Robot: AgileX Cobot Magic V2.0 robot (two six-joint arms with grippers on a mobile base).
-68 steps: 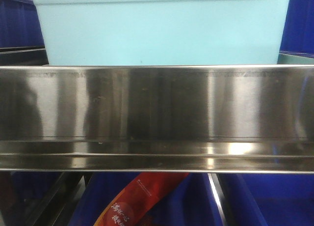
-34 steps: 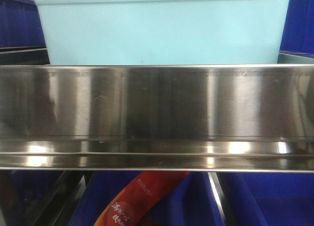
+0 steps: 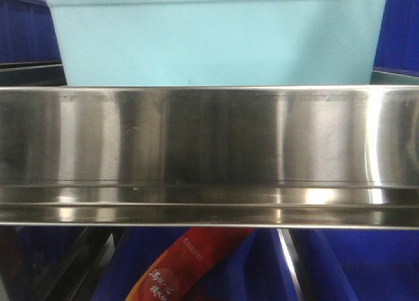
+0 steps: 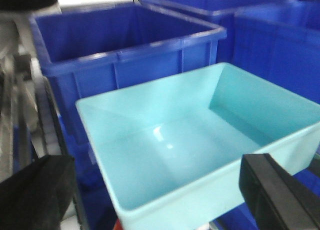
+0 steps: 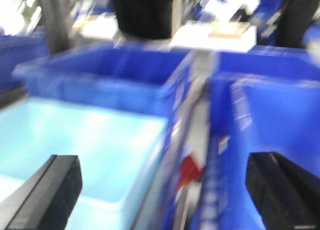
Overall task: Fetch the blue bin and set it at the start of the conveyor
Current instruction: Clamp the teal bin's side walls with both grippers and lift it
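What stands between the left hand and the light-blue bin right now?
Nothing visible. In the left wrist view the left hand is open just before the empty light-blue bin, its near rim unobstructed. Dark blue bins stand behind it.

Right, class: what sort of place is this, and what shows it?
Probably a warehouse or sorting area: rows of dark blue bins, a stainless steel shelf rail, and one pale blue bin.

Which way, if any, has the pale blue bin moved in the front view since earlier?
No, hardly: against the steel shelf rail, the blue bin keeps its place, its left edge a touch rightward at most.
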